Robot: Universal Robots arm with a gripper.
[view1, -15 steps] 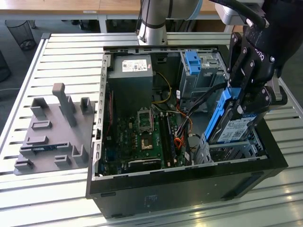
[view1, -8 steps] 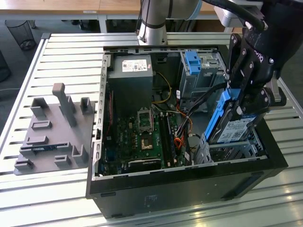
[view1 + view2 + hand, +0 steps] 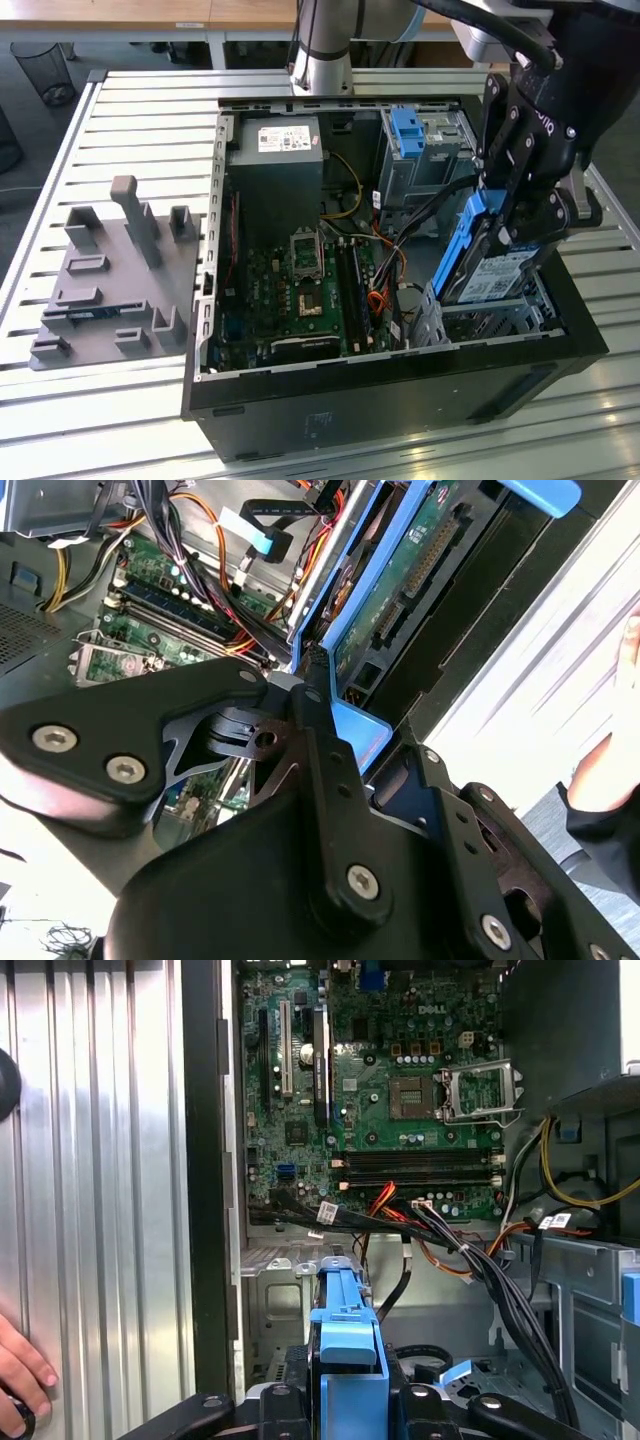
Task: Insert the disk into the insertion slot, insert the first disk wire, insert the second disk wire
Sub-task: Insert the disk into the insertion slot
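The tool (image 3: 508, 228) is clamped on the disk (image 3: 492, 278), tilted over the insertion slot (image 3: 497, 322)

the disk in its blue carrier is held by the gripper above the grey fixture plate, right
No: the gripper holds the disk in its blue carrier above the insertion slot in the computer case, not the fixture plate; see the exterior view.

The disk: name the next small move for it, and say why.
Likely ease the disk down and flatter toward the insertion slot. The tool grips it by the blue carrier, steeply tilted, with its lower end just above the grey cage and not seated. Black cables run close beside it.
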